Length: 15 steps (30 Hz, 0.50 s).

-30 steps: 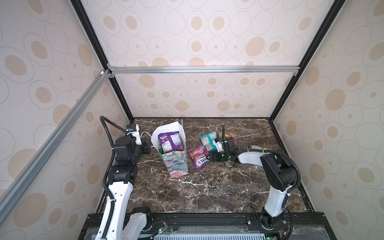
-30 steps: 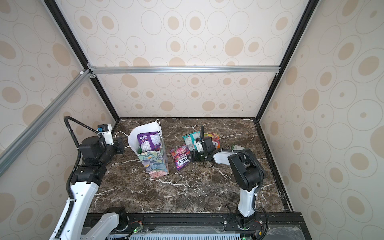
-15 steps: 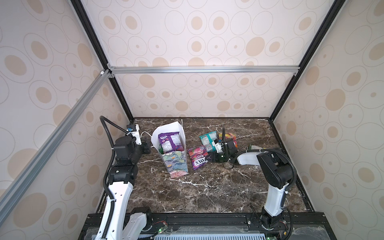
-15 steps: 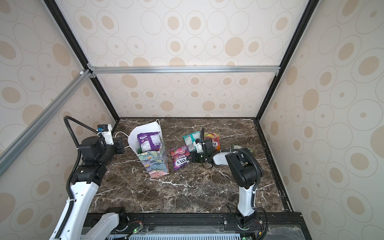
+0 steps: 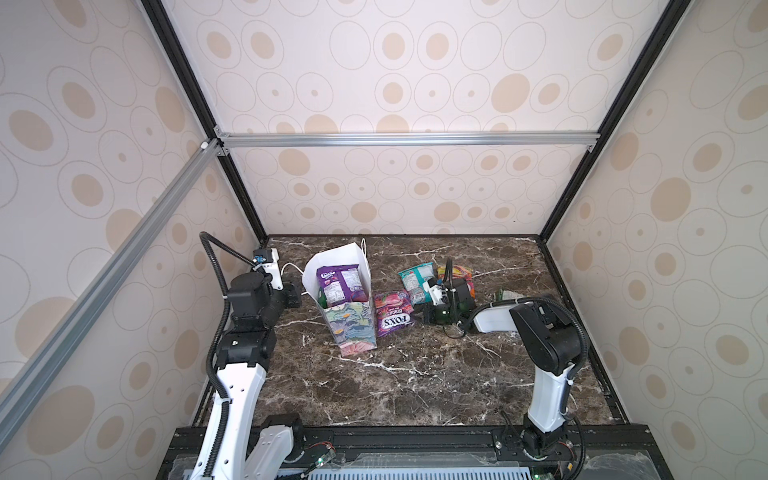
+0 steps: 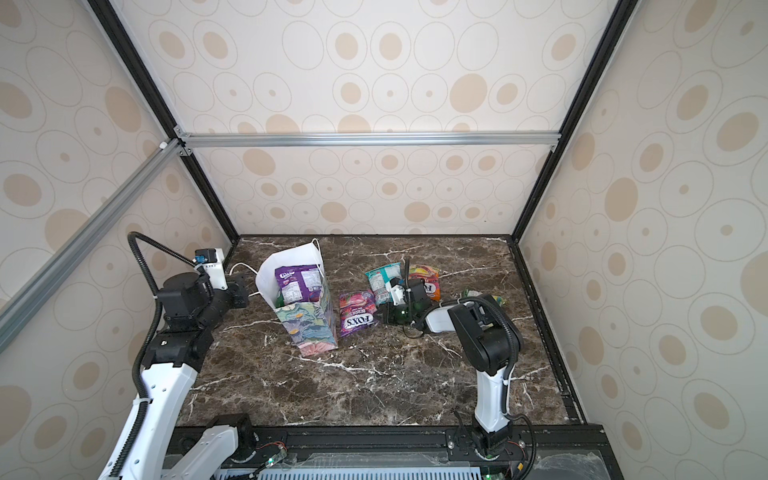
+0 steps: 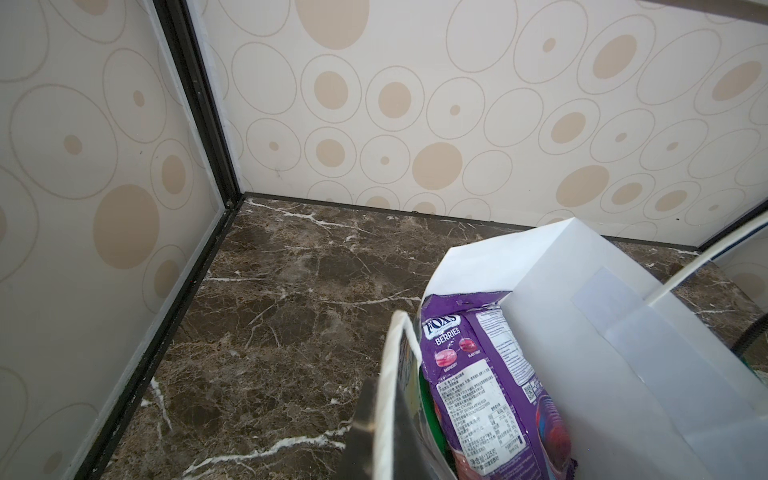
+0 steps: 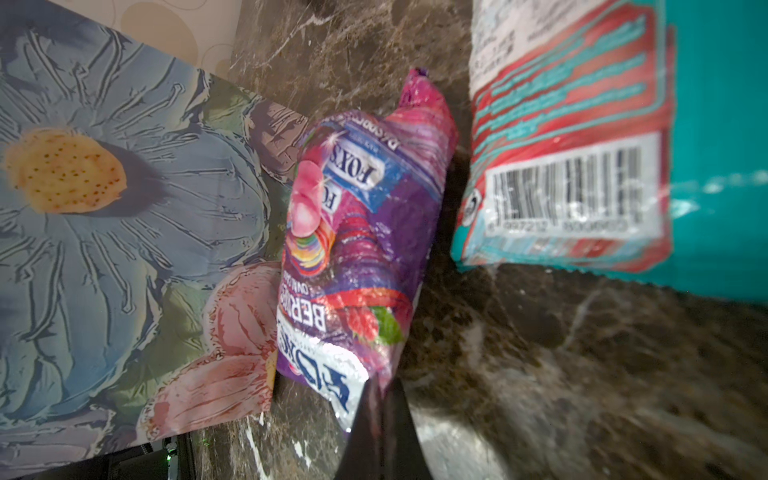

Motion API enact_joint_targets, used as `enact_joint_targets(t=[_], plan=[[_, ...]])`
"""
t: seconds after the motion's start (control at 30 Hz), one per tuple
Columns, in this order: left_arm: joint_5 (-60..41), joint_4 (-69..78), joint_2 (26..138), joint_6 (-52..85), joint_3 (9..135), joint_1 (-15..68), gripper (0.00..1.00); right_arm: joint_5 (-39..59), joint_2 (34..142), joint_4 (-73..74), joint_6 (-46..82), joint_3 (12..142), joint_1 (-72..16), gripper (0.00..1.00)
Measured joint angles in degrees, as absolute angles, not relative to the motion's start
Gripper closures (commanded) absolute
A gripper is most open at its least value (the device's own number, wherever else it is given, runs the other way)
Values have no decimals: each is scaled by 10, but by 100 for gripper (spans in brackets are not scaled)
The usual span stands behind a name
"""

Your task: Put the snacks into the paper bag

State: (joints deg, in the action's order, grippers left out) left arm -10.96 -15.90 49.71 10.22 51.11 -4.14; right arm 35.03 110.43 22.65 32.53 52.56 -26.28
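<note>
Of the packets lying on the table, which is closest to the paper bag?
The pink-and-purple FOX'S Berries packet, right beside the paper bag; the teal packet and the orange packet lie farther off, past it.

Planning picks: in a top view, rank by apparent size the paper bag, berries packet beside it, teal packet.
1. paper bag, clearly largest.
Then berries packet and teal packet: similar, teal partly hidden and farther back, so unranked.

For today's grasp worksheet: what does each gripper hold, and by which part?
Left gripper pinches the paper bag by its top rim; right gripper pinches the berries packet by the edge at its logo end.
</note>
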Motion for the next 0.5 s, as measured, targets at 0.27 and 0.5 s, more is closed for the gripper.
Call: enact_joint_targets(t=[0.27, 0.5], plan=[[-109, -159, 497, 102, 511, -41, 100, 352, 1059, 217, 323, 519, -263, 100], [-110, -159, 497, 102, 511, -41, 100, 351, 1021, 192, 314, 520, -263, 100]])
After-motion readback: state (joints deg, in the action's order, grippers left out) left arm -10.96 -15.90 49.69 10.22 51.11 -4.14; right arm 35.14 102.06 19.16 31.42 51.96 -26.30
